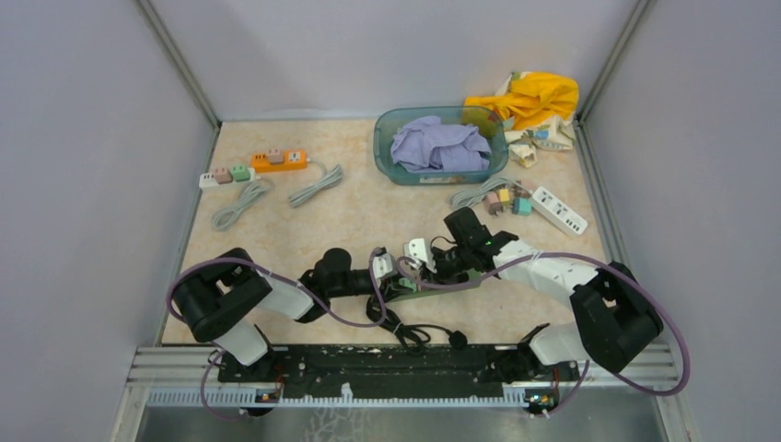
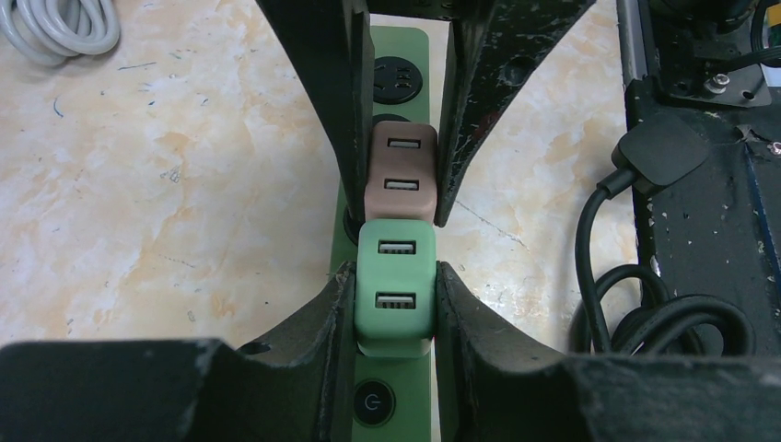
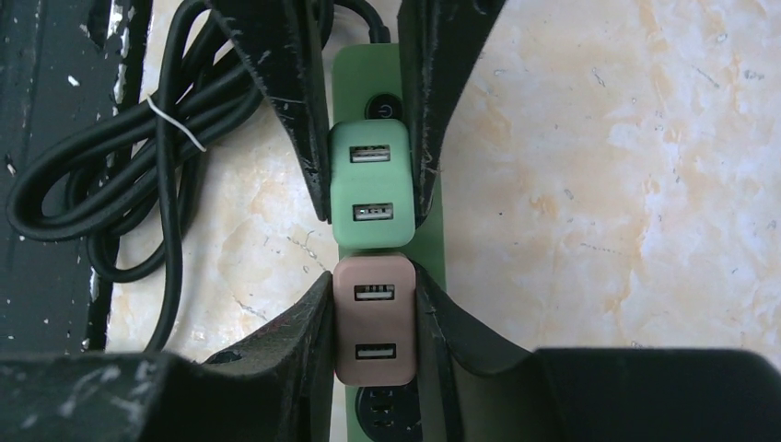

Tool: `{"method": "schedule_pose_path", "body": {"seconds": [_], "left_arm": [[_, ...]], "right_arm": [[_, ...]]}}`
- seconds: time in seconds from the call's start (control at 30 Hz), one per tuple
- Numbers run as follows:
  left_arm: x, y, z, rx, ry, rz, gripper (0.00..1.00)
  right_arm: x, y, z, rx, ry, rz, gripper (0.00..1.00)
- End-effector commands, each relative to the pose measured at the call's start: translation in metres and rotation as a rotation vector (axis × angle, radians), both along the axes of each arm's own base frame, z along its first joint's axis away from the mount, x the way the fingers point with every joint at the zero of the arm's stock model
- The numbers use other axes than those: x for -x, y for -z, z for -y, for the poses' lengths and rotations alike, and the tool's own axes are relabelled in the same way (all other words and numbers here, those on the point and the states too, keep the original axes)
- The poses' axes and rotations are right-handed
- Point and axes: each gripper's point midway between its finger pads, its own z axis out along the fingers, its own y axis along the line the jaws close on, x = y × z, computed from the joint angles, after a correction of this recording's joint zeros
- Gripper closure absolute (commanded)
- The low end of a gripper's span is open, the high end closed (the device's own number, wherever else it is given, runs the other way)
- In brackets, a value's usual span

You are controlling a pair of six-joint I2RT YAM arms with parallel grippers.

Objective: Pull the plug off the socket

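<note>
The green plastic power strip (image 2: 402, 55) lies on the beige marbled desk (image 2: 166, 184), at about 6 o'clock in the overhead view and just ahead of the arm bases. Both arms bend inward to meet over it. The left claw (image 2: 394, 281) is clenched on the mint-green two-port USB plug (image 2: 395, 304), one finger flat against each long side, a square hold suited to a straight pull. That plug looks fully seated in its socket, with the strip's round power button at its 6 o'clock in the left wrist view. Touching it at 12 o'clock in that view is the tan-brown two-port USB plug (image 3: 375, 318), also seated. The right claw (image 3: 375, 295) is clamped on its sides in the same way. Because the plugs butt together, each claw can reach only the free flanks. One grip probably pins the light strip down while the other draws its plug out; which does which cannot be told. The black coiled cord (image 3: 83, 184) lies at 9 o'clock of the plugs in the right wrist view, apart from both claws.
</note>
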Motion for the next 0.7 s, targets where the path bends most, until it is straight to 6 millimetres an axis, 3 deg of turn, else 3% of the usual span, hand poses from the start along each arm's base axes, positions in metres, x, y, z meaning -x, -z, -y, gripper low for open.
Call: {"method": "schedule_pose_path", "body": {"seconds": [0.0, 0.17, 0.3, 0.43, 0.53, 0.67], "left_arm": [[0.004, 0.017, -0.005, -0.048, -0.001, -0.045, 0.99], [0.005, 0.019, -0.006, -0.056, 0.000, -0.047, 0.99], [0.004, 0.018, -0.005, -0.055, 0.000, -0.041, 0.99], [0.003, 0.017, -0.004, -0.051, 0.001, -0.037, 0.99], [0.003, 0.016, -0.003, -0.050, 0.002, -0.039, 0.99], [0.003, 0.017, -0.004, -0.053, 0.001, -0.044, 0.99]], "right_arm": [[-0.016, -0.044, -0.039, -0.155, 0.008, 0.028, 1.00], [-0.038, -0.045, -0.017, -0.145, 0.075, 0.067, 1.00], [-0.020, -0.039, -0.006, -0.119, -0.047, 0.110, 1.00], [0.008, -0.039, -0.015, -0.166, -0.157, 0.045, 1.00], [0.006, -0.037, -0.027, -0.150, -0.125, 0.034, 1.00], [-0.010, -0.046, -0.038, -0.168, -0.022, 0.018, 1.00]]}}
